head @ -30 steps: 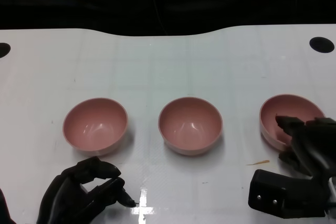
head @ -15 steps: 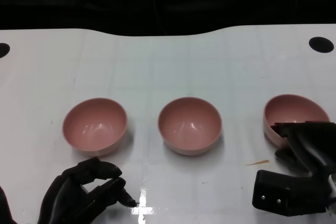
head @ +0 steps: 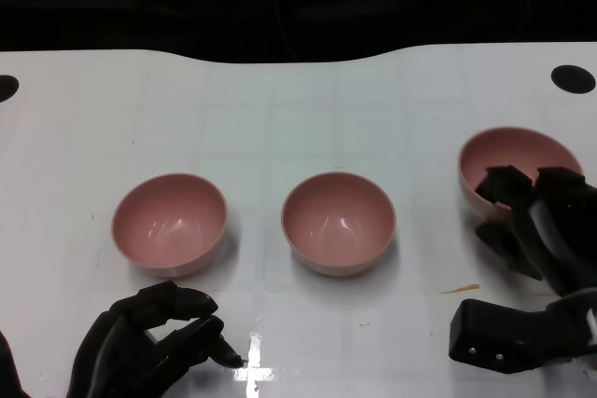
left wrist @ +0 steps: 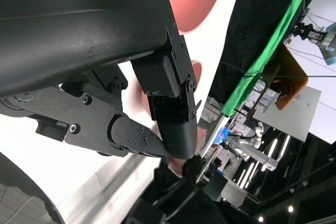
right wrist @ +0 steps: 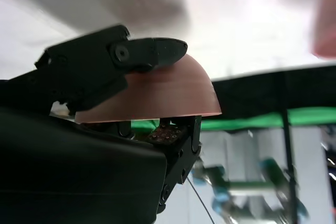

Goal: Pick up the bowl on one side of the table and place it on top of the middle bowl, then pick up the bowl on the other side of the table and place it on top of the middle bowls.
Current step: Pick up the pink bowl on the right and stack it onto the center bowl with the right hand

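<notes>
Three pink bowls sit before us: left bowl (head: 170,223) and middle bowl (head: 338,222) rest on the desk (head: 280,109). Our left hand (head: 149,342) stays low, fingers curled on nothing. Our right hand (head: 536,230) has lifted the right bowl (head: 508,160), tilted, since a second ago; carrying comes next. The head and right wrist views show fingers (right wrist: 152,51) pinching its rim.

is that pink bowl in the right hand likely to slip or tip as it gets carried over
The right bowl looks rigid, smooth and glossy, so it could probably slide. The right hand grips only its near rim, fingers inside and outside the wall, and the bowl already sits tilted, so it may swing or tip further. It seems light.
</notes>
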